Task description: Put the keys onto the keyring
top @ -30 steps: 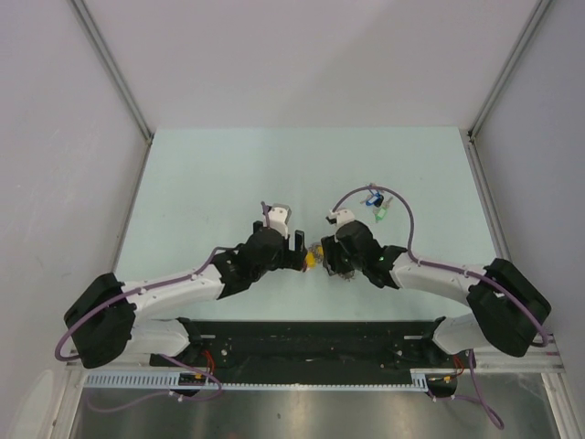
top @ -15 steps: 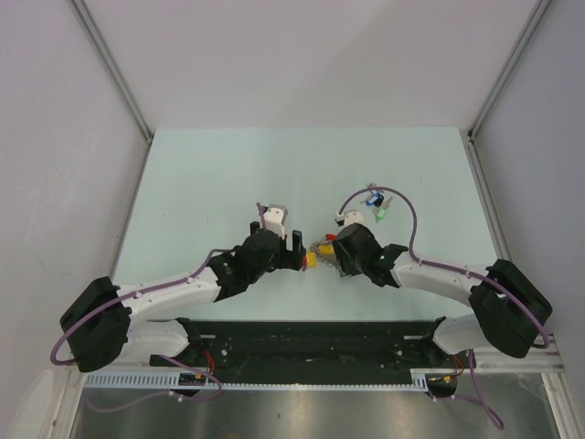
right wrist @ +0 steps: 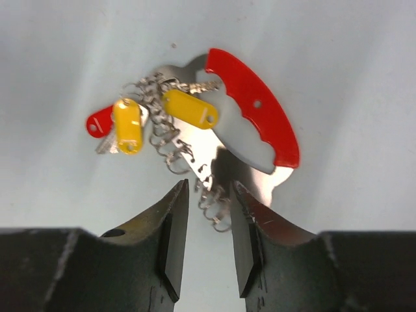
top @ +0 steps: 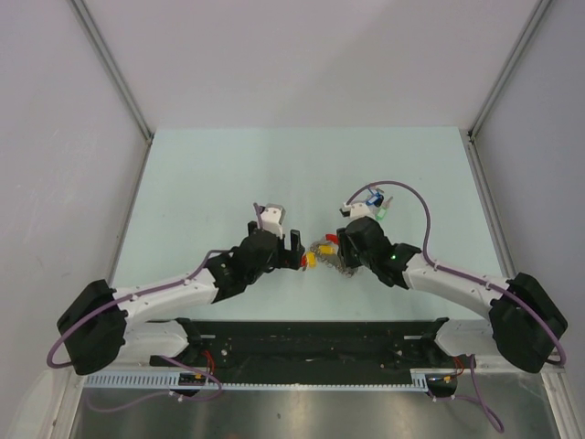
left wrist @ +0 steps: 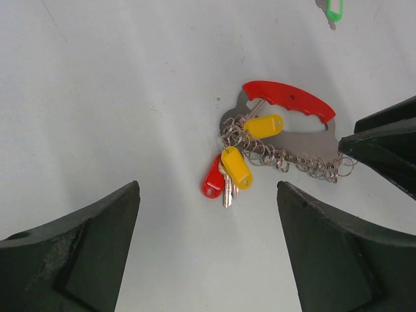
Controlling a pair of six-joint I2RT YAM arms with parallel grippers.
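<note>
Left gripper [left wrist: 208,194] wide above keyring [left wrist: 289,104]; right gripper [right wrist: 209,195] narrow above its chain [right wrist: 166,140]; thin links may slip free on closing, leaving the ring unsteadied.

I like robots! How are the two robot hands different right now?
The left gripper is spread wide, and the keyring lies untouched ahead of it. The right gripper is nearly closed, its fingers above the keyring's chain. Both are black and point at the keyring.
</note>
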